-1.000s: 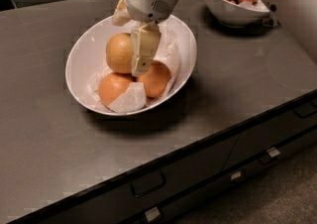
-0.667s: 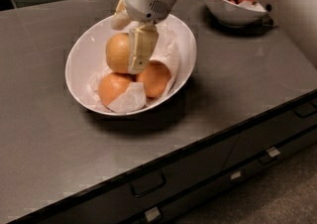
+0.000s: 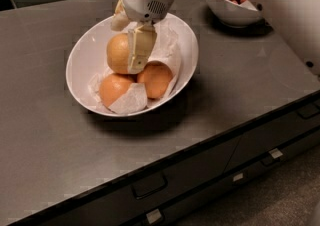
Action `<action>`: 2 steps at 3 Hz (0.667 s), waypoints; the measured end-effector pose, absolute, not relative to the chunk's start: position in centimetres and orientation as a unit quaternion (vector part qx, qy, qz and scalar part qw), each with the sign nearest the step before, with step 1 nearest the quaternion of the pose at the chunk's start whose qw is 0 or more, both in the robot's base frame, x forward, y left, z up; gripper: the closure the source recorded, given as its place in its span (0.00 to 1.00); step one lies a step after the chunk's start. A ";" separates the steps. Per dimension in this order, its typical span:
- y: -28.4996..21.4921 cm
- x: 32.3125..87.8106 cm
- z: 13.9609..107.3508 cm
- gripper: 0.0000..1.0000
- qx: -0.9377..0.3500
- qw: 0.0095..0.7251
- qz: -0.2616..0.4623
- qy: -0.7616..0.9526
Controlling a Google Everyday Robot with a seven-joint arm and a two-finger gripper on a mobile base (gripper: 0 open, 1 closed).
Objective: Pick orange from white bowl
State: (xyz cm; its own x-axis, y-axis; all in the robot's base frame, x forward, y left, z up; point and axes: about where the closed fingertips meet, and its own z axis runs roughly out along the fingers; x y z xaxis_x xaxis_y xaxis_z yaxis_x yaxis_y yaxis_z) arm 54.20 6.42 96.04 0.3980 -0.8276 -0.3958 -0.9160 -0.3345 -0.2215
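Down inside the glossy, oval white bowl (image 3: 79,65) with the claw (image 3: 128,45), not yet pinching the matte, round tan orange (image 3: 117,53) between flat cream fingers (image 3: 141,49). Perched above two smaller, brighter reddish fruits (image 3: 155,79) on crumpled paper (image 3: 131,101), over a smooth dark surface (image 3: 250,80).

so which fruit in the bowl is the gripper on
The big dull yellowish orange at the back of the white bowl; the gripper is still open around it. The two smaller, redder fruits lie in front.

The gripper (image 3: 128,45) is down inside the white bowl (image 3: 80,65), at the orange (image 3: 117,52). Two smaller fruits (image 3: 156,79) lie just beside it on paper (image 3: 131,101). A strawberry bowl (image 3: 231,15) stands well apart.
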 end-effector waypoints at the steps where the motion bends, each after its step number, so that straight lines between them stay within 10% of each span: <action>1: 6.5 54.3 95.9 0.25 -0.810 0.207 0.107 0.538; 2: 6.6 54.5 95.5 0.25 -0.810 0.204 0.111 0.538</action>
